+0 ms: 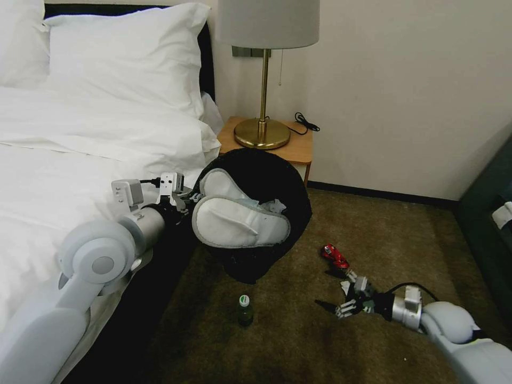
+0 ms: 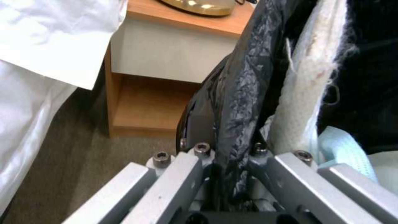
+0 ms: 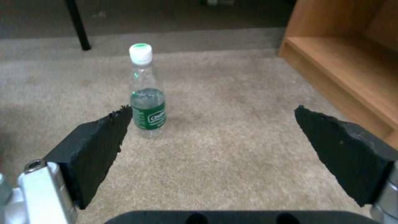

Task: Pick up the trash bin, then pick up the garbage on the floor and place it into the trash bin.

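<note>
My left gripper [image 1: 183, 205] is shut on the rim of the black trash bin [image 1: 285, 184], which hangs above the floor [image 1: 298, 341] and tips toward me. Two white slippers [image 1: 240, 223] stick out of its mouth, with pale tissue behind them. In the left wrist view the gripper [image 2: 226, 155] pinches the bin's black liner [image 2: 238, 93], with a slipper [image 2: 307, 93] just inside. My right gripper [image 1: 330, 289] is open, low over the carpet. A crushed red can [image 1: 334, 256] lies just beyond it. A white-capped bottle [image 1: 245, 309] [image 3: 147, 102] stands upright ahead of the open right gripper [image 3: 211, 121].
The bed [image 1: 64, 160] with white linen runs along the left. A wooden nightstand [image 1: 290, 146] [image 3: 344, 62] with a brass lamp [image 1: 262, 130] stands behind the bin. A dark seat [image 1: 488, 229] borders the right. Open carpet lies between the bottle and me.
</note>
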`<state>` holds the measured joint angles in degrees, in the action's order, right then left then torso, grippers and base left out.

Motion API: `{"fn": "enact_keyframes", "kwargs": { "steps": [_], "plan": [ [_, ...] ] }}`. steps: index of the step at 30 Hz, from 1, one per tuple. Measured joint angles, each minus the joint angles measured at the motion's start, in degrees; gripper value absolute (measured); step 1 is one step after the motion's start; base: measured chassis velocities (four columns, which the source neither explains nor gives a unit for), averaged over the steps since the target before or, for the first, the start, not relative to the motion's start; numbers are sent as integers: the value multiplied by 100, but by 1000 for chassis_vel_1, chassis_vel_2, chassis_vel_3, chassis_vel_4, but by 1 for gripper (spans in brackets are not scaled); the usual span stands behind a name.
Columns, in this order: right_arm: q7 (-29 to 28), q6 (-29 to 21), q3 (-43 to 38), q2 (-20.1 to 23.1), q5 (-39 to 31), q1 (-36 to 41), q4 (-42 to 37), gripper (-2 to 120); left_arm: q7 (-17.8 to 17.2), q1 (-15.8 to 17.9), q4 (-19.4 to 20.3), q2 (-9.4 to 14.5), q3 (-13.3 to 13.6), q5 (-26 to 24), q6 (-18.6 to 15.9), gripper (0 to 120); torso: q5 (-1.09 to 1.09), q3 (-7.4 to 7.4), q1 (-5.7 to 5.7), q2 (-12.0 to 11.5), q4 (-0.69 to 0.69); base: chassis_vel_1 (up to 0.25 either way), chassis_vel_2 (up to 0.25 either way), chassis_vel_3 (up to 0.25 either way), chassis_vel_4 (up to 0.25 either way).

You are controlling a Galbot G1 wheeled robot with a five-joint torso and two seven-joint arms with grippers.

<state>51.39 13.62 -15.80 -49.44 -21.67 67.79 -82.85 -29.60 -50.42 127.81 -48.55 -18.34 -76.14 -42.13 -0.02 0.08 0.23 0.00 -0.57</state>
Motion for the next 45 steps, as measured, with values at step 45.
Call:
{"fn": "enact_keyframes", "kwargs": {
  "steps": [45],
  "plan": [
    [-313,565,1568,-2383,1415,-1871,2398,100,21,57,14,173,61,-71,0,1,2,-1,0,0,2,0,0,0,0]
  ]
}}
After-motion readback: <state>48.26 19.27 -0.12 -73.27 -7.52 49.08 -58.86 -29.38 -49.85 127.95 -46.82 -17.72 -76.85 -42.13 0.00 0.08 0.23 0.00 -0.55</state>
